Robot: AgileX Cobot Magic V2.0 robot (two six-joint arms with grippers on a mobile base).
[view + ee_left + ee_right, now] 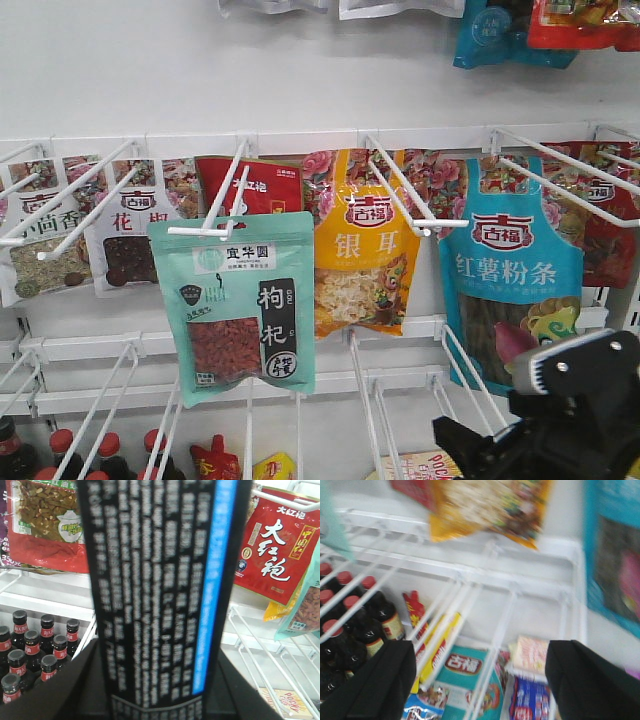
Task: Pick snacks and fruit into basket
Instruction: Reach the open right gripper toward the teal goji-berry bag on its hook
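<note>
1. The left claw (160, 685) is clenched on a black pack (150, 580) printed with white lettering and a blue stripe. The pack stands upright between the two dark fingers (55, 690) and fills the middle of the left wrist view.
2. The right claw (480, 655) is released. Its dark fingers (375, 685) stand wide apart with nothing between them.
3. In the front view the right arm (570, 410) shows in the lower right corner, just below a blue pouch (520, 265) that hangs on the white wall (300, 70).
4. The teal-green pouch (235, 305), with a window of red berries, hangs at the front end of a white wire peg (225, 200). It partly covers a red pouch (255, 185) behind it and hangs just left of a yellow pouch (365, 250).
5. Two more pouches (130, 235) hang further left on their own pegs.
6. From the left wrist, the red pouch appears to the right of the black pack and an edge of the teal-green pouch shows at the far right. Dark bottles (35, 650) with black caps stand at the lower left.
7. From the right wrist, the yellow pouch hangs above and the blue pouch is a blur at the right edge. Red-capped bottles stand at the lower left.
8. Under the wire pegs in that view lie flat packs, among them a teal pack (465, 675) with a red logo.
</note>
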